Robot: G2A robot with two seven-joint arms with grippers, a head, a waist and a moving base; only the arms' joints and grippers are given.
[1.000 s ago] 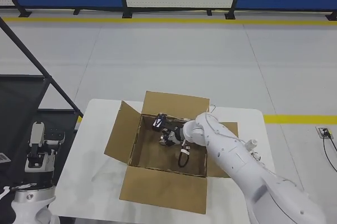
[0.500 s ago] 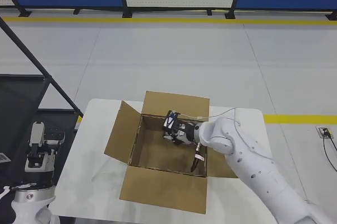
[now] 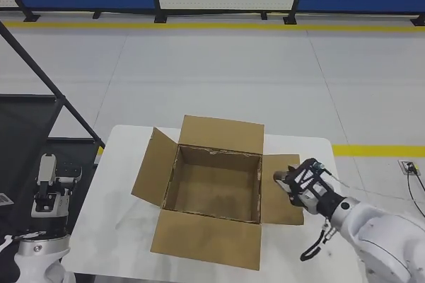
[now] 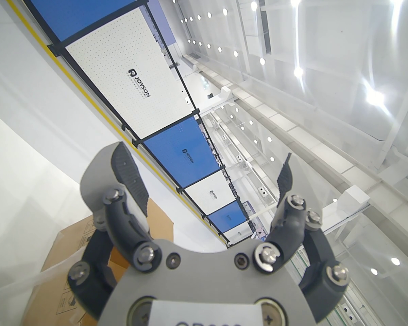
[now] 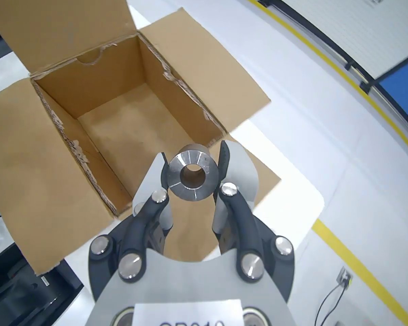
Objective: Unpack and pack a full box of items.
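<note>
white table [image 3: 120, 212], right pincer [image 5: 193, 157] around cylinder [image 5: 174, 177]

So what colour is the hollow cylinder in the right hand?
The cylinder is silver-grey metal with a shiny end face; it shows best in the right wrist view.

Right claw [image 5: 192, 167] gripping, left claw [image 4: 204, 174] spread wide, pointing upward

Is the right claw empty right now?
No, the right claw is clamped on a hollow metal cylinder.
</note>
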